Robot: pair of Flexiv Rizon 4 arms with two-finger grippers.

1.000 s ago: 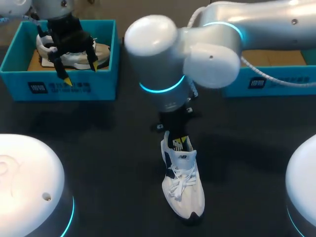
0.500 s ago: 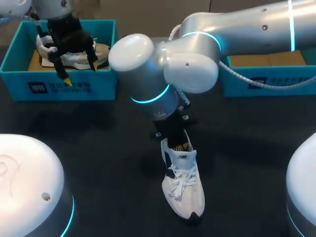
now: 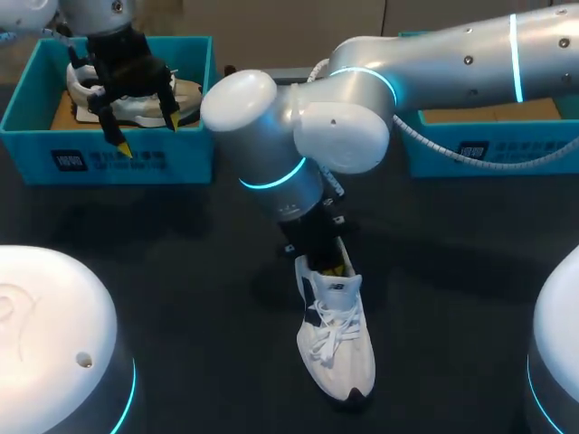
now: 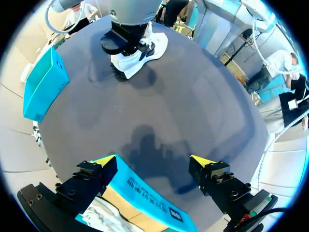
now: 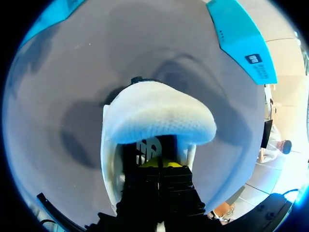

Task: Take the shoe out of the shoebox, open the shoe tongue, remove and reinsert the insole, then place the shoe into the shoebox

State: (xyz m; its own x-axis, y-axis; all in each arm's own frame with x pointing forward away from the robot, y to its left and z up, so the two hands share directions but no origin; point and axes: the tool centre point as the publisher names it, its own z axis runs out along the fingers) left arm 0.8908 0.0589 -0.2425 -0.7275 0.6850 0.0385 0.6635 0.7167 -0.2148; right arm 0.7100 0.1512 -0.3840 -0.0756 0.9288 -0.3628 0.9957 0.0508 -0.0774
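A white shoe [image 3: 339, 353] with a dark side patch lies on the dark table, toe toward me. My right gripper [image 3: 330, 267] stands in its heel opening. In the right wrist view the yellow tips [image 5: 161, 165] are pressed together inside the shoe [image 5: 159, 116]; whether they pinch anything is hidden. My left gripper [image 3: 147, 134] hangs open over the teal shoebox [image 3: 109, 163] at the back left, which holds a second white shoe [image 3: 185, 95]. In the left wrist view the open left gripper [image 4: 153, 164] hovers above the box's front wall [image 4: 145, 193].
Another teal box [image 3: 488, 145] stands at the back right, partly behind my right arm. White rounded arm bases [image 3: 54, 334] [image 3: 556, 353] fill the near corners. Dark tabletop [image 3: 181, 253] lies between the boxes and the shoe.
My right arm's elbow swung left and lower while its gripper stayed in the shoe's opening. The shoe and my left arm kept still.
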